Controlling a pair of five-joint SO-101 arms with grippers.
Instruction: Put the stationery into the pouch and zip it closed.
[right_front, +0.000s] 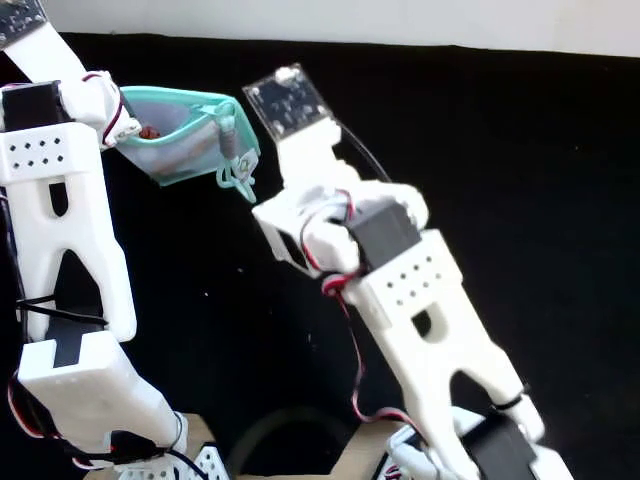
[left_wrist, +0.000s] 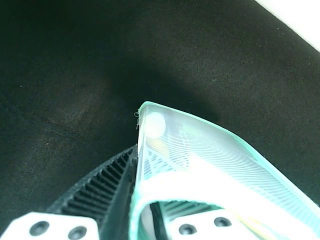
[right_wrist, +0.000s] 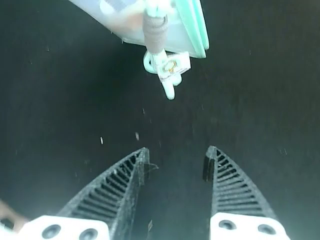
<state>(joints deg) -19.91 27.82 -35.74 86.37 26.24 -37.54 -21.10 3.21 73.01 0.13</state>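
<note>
A translucent mint-green pouch (right_front: 185, 137) hangs above the black table at the back left, with stationery dimly showing through its side. My left gripper (right_front: 112, 128) is shut on the pouch's left end; in the left wrist view the pouch (left_wrist: 200, 170) fills the space between the ribbed fingers (left_wrist: 100, 192). The zipper pull with its small tag (right_wrist: 169, 70) dangles from the pouch's right end (right_front: 238, 170). My right gripper (right_wrist: 175, 160) is open just short of that pull, with nothing between its fingers. In the high view the right gripper's tips are hidden under its wrist (right_front: 300, 225).
Black cloth covers the table (right_front: 520, 150), with a white wall along the back edge. Both arm bases and red-black cables (right_front: 350, 340) crowd the near edge. Open cloth lies to the right of the right arm.
</note>
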